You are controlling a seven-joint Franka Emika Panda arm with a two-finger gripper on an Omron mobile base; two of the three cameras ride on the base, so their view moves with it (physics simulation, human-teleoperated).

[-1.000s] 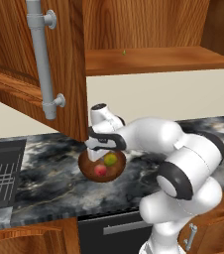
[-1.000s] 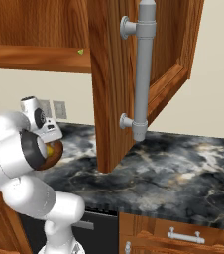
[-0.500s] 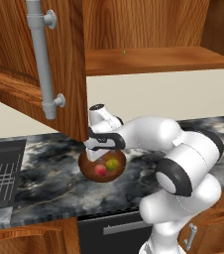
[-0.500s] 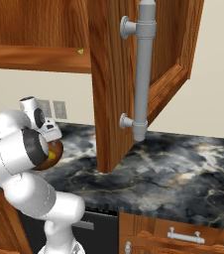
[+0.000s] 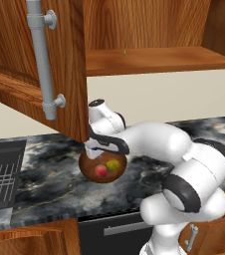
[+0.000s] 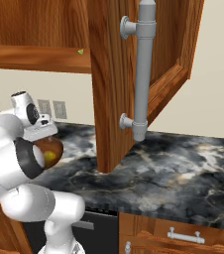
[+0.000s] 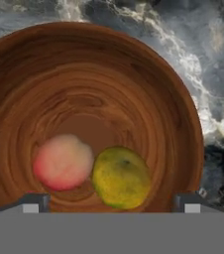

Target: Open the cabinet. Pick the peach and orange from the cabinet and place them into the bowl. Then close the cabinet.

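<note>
Gripper [image 7: 111, 201] has spread open; orange [image 7: 121, 177] beside peach [image 7: 63, 162] in bowl [image 7: 148, 84]

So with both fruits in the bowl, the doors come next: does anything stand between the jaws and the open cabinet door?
Nothing visible does. The gripper hangs open over the bowl, and the cabinet door hangs just above it with open air between.

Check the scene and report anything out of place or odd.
Nothing is spilled or damaged. The peach and orange sit side by side in the bowl. Only the cabinet doors stand out, hanging open over the counter.
</note>
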